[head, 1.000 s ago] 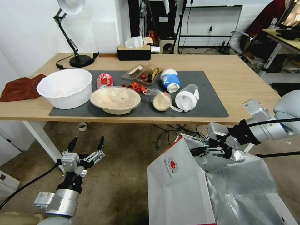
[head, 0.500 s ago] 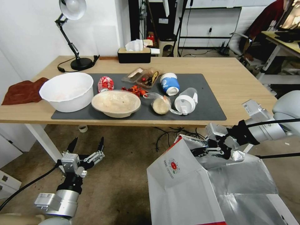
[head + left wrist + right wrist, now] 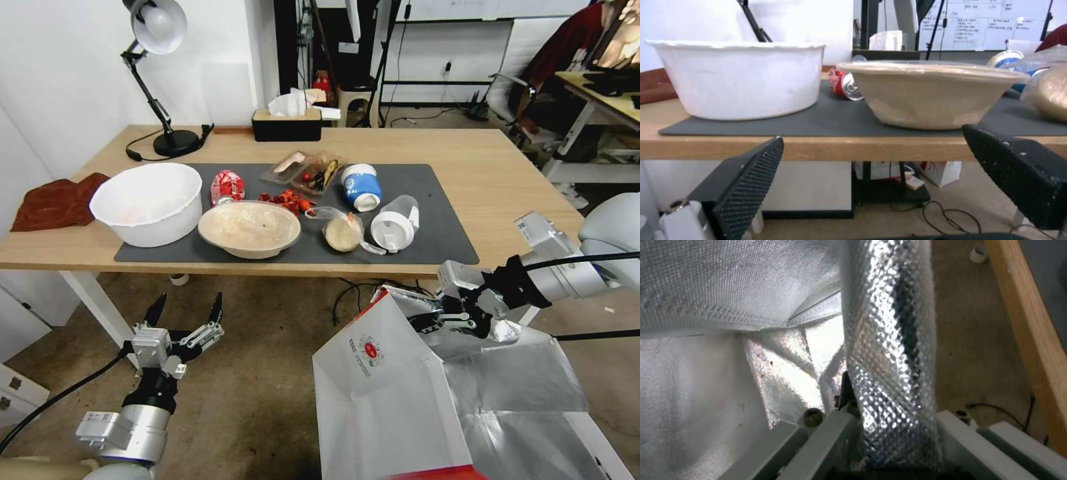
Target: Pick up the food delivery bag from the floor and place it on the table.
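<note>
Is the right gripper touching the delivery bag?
Touching: in the right wrist view, the right gripper has its jaws clamped on the food delivery bag at its foil rim.

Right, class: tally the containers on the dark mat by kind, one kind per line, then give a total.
Bowls: 2, white bowl, beige bowl
Cups: 2, blue cup, clear cup
Cans: 1, red can
Clear trays: 1
Plastic bags: 1
Total: 7

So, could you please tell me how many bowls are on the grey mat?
2: a white bowl at the mat's left end, and a beige bowl just right of it.
</note>
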